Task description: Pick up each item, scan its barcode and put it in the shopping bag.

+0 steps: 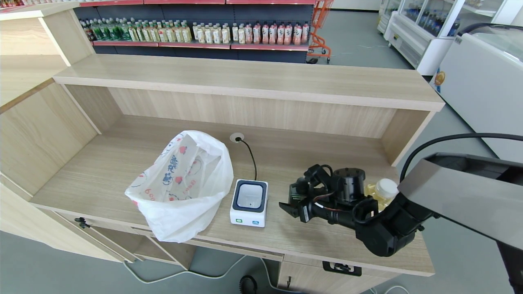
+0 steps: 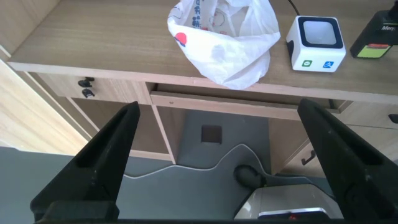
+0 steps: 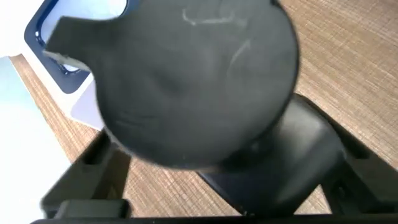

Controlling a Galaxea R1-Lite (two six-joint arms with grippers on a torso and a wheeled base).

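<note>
Left wrist view is showing the left gripper hanging low in front of the tabletop's front edge. Its two fingers are standing wide apart and holding nothing.

Just past that edge the shopping bag is sitting, and its belly is bulging a little over the front edge. The scanner is sitting just beside the bag, near the middle of the front edge, with its window facing up. The right gripper is hanging near the scanner, on the side toward the right edge. It is just starting to close on a black item. A yellow bottle with a white cap is standing close behind the right arm, near the right edge.

Here is what I am worrying about:
- The black item is looking round and smooth, so it could be slipping out on the way over.
- If its barcode is facing away from the window, the scanner will not be reading it.
- The arm is sitting so close to the yellow bottle that a swing could be knocking it over.
- The bag is soft and floppy, so a heavy drop near the front could be tipping it off the edge.
</note>
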